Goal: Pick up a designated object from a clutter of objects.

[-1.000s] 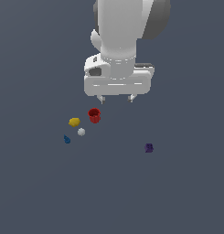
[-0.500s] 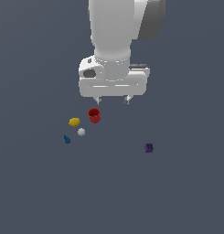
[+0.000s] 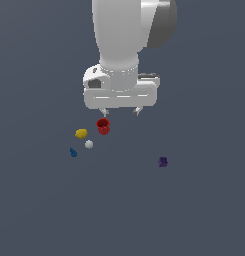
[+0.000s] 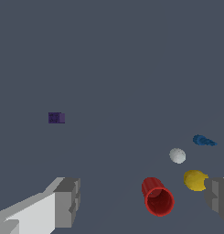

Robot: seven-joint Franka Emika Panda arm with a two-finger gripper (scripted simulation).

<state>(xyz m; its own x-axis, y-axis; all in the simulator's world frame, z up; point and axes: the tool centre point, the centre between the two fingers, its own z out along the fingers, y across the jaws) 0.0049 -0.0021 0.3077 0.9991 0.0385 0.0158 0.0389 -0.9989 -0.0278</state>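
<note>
The designated object is a tiny pale grey-white ball (image 3: 88,144) (image 4: 177,155) on the grey floor. It sits among the clutter: a red cup (image 3: 103,126) (image 4: 157,197), a yellow lump (image 3: 81,133) (image 4: 194,179), a blue piece (image 3: 73,152) (image 4: 203,140) and a dark purple piece (image 3: 163,161) (image 4: 56,118) off alone. My gripper (image 3: 121,112) (image 4: 143,201) hangs open above the floor, behind and to the exterior view's right of the ball, holding nothing. The red cup lies between its fingers (image 4: 67,201) in the wrist view, well below them.
The white arm and hand (image 3: 121,92) fill the upper middle of the exterior view. The floor is a uniform dark grey with no walls or containers in view.
The hand has shifted toward the exterior view's left and come down a little. None of the small objects has moved.
</note>
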